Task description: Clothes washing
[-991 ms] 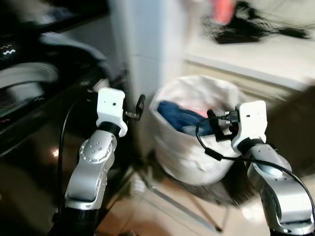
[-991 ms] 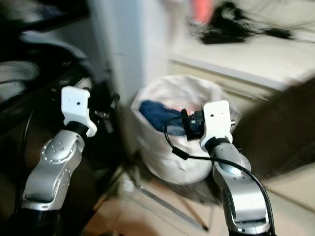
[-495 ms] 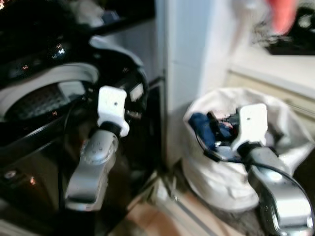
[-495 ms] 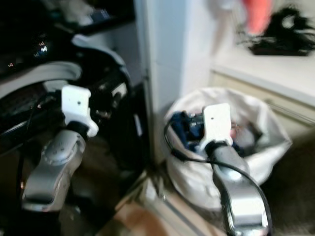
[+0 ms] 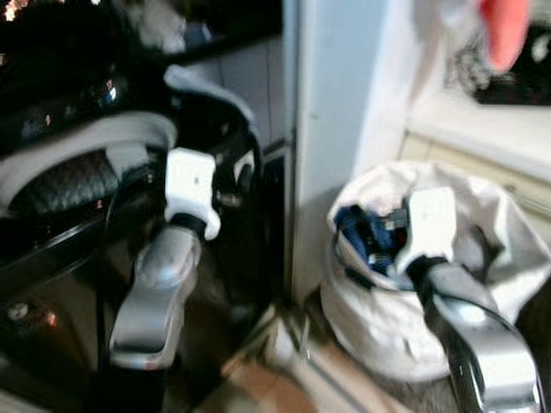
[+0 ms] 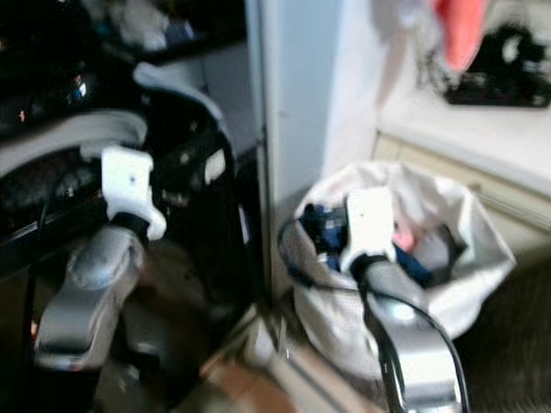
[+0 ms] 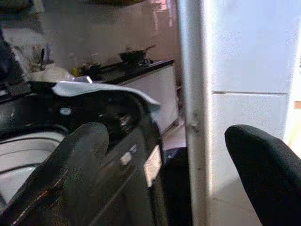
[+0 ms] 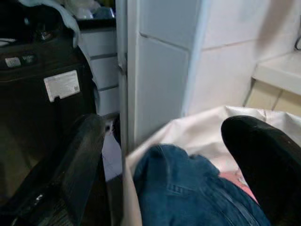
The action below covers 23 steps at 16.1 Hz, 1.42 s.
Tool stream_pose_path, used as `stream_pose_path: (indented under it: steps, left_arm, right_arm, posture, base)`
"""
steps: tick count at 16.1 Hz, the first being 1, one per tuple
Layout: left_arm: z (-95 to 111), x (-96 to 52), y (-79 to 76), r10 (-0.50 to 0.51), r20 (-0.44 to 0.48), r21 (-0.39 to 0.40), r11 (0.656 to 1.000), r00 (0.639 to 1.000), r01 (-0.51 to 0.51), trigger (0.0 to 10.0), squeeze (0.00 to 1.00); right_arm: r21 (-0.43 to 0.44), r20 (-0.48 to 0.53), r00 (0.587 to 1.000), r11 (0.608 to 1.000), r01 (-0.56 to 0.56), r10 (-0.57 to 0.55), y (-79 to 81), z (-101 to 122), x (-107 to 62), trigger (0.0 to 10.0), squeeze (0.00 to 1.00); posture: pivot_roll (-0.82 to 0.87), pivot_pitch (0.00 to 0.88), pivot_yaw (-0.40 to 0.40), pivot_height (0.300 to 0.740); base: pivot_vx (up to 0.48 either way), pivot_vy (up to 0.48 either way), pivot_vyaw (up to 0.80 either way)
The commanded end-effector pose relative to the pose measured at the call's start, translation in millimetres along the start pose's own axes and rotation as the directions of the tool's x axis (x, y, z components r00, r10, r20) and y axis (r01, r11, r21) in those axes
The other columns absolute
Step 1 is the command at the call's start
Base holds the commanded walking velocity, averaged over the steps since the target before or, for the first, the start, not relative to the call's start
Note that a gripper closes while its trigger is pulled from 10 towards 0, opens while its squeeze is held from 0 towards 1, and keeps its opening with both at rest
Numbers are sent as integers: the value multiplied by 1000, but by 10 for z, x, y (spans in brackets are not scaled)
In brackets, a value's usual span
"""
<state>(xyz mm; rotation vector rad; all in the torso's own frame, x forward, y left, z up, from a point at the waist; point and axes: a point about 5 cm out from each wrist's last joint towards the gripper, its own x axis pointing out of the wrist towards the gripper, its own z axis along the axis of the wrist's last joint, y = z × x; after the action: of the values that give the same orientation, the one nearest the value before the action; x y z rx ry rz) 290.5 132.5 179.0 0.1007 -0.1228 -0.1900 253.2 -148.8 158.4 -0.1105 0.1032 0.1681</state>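
Right tool (image 8: 164, 155), fingers spread and empty, hovers just above the jeans (image 8: 197, 188) in the laundry bag (image 5: 482, 215) — the pickup step, so next it must drop and close on denim, while the left tool (image 7: 178, 155) waits open beside the washer (image 5: 77, 172).

We see both eye views blurred; white cloth laundry bag (image 5: 482, 215) partly hidden behind right arm, contents mostly unclear.

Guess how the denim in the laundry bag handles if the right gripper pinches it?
The denim garment lies crumpled in the white laundry bag, so it is probably floppy and will drape. Denim looks thick: likely heavy for its size. The right gripper has its fingers open above it; a pinched fold may drag the pink item along.
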Motion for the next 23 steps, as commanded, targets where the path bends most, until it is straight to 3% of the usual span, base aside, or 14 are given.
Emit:
stream_pose_path:
  steps: [1, 23]
  left_arm:
    - [13, 17, -9, -2, 4, -10, 1000, 1000, 2, 10000, 0]
    - [5, 52, -20, -13, -1, -52, 999, 1000, 13, 10000, 0]
  right_arm:
    - [-10, 9, 1000, 1000, 21, -21, -42, 41, 0, 10000, 0]
    - [0, 4, 999, 999, 47, -47, -96, 73, 47, 10000, 0]
  posture:
    - [-76, 0, 47, 740]
    - [-72, 0, 43, 740]
  base:
    - [240, 0, 0]
    - [313, 0, 0]
